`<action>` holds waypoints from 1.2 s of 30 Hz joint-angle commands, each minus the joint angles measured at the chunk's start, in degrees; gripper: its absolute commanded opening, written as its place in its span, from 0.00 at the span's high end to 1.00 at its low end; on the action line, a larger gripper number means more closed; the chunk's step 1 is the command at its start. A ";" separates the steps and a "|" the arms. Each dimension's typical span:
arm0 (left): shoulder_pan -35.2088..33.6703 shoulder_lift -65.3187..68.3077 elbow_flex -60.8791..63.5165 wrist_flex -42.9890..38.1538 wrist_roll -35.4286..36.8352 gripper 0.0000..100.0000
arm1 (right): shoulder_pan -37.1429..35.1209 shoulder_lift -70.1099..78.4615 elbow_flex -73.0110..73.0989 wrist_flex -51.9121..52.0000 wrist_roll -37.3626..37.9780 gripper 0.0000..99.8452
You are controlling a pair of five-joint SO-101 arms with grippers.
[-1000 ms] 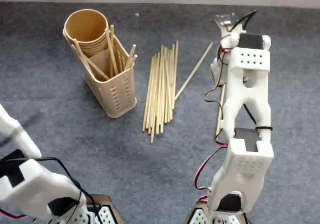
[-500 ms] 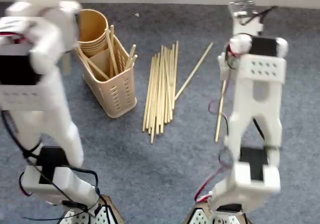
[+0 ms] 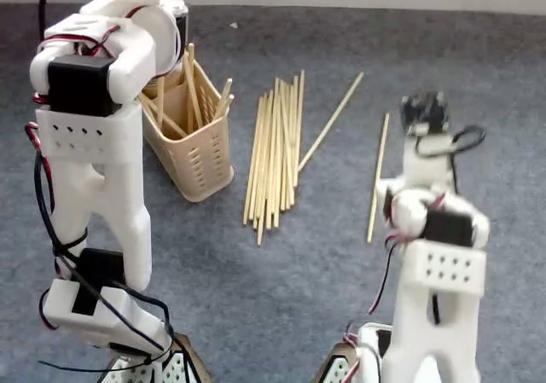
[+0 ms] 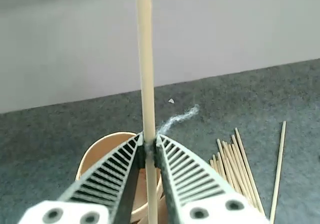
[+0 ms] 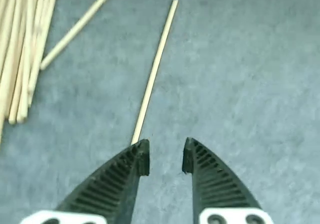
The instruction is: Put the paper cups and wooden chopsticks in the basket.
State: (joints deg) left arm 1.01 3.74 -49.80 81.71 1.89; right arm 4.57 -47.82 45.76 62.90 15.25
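My left gripper [image 4: 149,146] is shut on one upright wooden chopstick [image 4: 145,59], held above the stacked paper cups [image 4: 107,151]. Those cups stand in the beige basket [image 3: 200,153], with several chopsticks leaning in it. In the high view the left arm [image 3: 94,127] stands over the basket's left side. A pile of chopsticks [image 3: 273,153] lies on the carpet to the right of the basket. My right gripper [image 5: 165,156] is open above the carpet, its fingertips just past the near end of a single chopstick [image 5: 155,69], not touching it.
Another loose chopstick [image 3: 331,121] lies slanted between the pile and the single chopstick [image 3: 377,178]. The right arm [image 3: 435,246] stands at the front right. Grey carpet [image 3: 281,289] covers the table, and a pale wall runs along its far edge.
The left arm rose from the near left corner to above the basket, carrying a chopstick. The right arm pulled back from the far right toward its base, uncovering the single chopstick.
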 commanded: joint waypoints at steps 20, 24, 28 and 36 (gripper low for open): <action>-0.66 -5.14 12.26 -5.27 0.18 0.84 | -3.12 -17.19 15.87 -1.80 0.44 0.87; -1.01 -11.03 12.35 -5.19 0.18 0.83 | -2.95 -17.19 15.96 -1.80 0.44 0.87; -3.82 -18.68 12.18 0.09 0.18 0.84 | -2.77 -17.10 15.96 -1.63 0.44 0.87; -26.77 -31.60 18.15 20.40 -1.32 0.84 | 0.22 -16.92 12.09 -1.98 0.62 0.87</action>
State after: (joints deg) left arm -12.97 -22.99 -35.47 96.13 1.89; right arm 4.04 -64.18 61.67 61.93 15.25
